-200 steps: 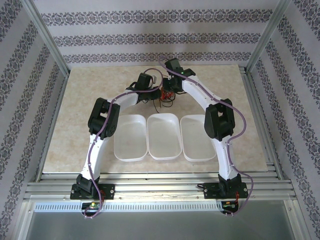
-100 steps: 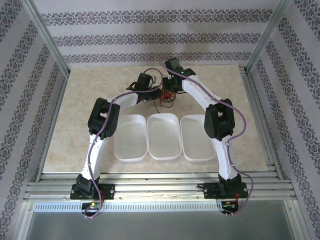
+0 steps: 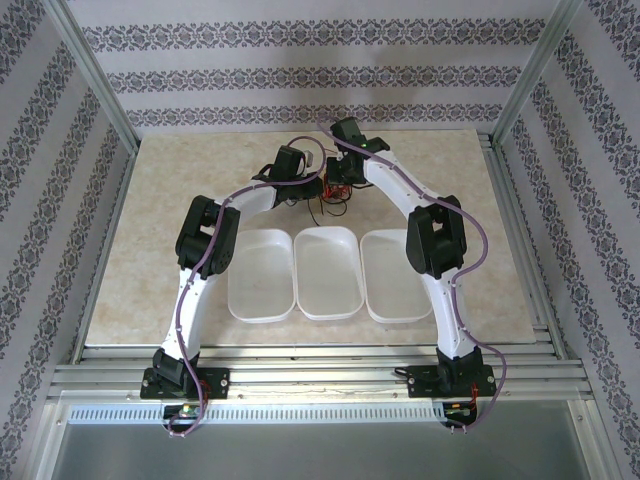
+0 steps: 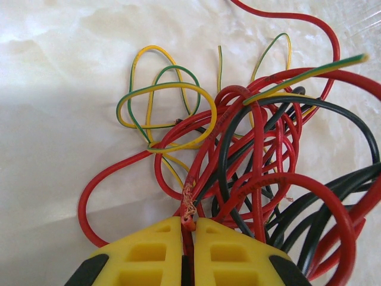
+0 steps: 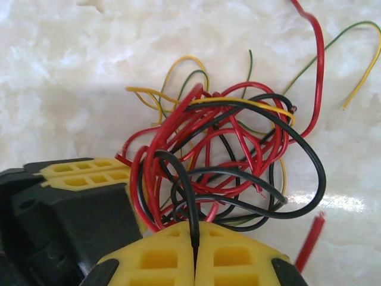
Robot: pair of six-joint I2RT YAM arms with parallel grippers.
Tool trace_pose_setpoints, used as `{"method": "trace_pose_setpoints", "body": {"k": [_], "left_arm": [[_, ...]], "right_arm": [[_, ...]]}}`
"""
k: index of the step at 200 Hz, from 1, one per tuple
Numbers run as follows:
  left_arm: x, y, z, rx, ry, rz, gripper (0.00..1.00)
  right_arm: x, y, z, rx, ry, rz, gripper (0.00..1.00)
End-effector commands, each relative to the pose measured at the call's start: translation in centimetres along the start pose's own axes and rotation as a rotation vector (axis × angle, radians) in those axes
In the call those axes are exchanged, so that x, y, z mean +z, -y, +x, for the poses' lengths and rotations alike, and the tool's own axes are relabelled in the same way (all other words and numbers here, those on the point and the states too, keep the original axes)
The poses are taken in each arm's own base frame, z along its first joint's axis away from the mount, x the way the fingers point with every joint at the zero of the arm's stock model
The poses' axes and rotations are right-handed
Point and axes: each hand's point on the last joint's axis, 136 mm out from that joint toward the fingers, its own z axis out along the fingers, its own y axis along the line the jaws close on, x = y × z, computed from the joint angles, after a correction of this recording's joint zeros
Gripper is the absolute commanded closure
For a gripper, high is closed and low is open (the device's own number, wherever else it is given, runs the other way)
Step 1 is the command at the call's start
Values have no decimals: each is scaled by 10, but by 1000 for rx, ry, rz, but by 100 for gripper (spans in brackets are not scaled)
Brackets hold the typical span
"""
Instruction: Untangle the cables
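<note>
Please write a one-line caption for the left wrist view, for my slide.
Left gripper shut on a red cable at the edge of the tangled cables on the pale table.

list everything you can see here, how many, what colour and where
table: one, pale marbled beige, under everything
red cables: several, red, tangled at the table's far middle
black cables: several, black, same tangle
yellow-green cables: a few, yellow and green, looping out at the tangle's edge
trays: three, white, empty, in a row on the near side of the tangle
walls: three sides, purple-patterned wallpaper, around the table
left arm: one, white and black, reaching to the tangle
right arm: one, white and black, reaching to the tangle
left gripper: one, yellow fingers, shut on a red cable's end
right gripper: one, yellow fingers, shut on a black cable
</note>
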Motion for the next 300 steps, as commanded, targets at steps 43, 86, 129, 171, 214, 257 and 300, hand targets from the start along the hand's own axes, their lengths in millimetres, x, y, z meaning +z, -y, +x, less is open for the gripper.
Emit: {"method": "trace_pose_setpoints", "body": {"k": [43,86,129,171,214,257,300], "left_arm": [[-11,12,-8,-3,27,5,98],[-10,10,-7,-7,25,0,100],[-9,10,-6,-11,24,0,100],[-10,10,-6,-9,24,2,100],[-11,11,-8,-3,29,1,100],[-11,11,-8,-5,29,1,100],[-11,11,-8,-3,29,-1,100]], "right_arm": [[-90,-21,-43,-23,162,-77,100],[-128,-29,-56,-38,231,-99,100],[-154,-32,-65,-54,275,-103,100],[-179,-36,-73,-89,322,-92,100],[-201,-40,-81,-116,375,-79,100],[-221,-44,-91,-133,428,-78,100],[-237,-47,-98,-143,465,-77,100]]}}
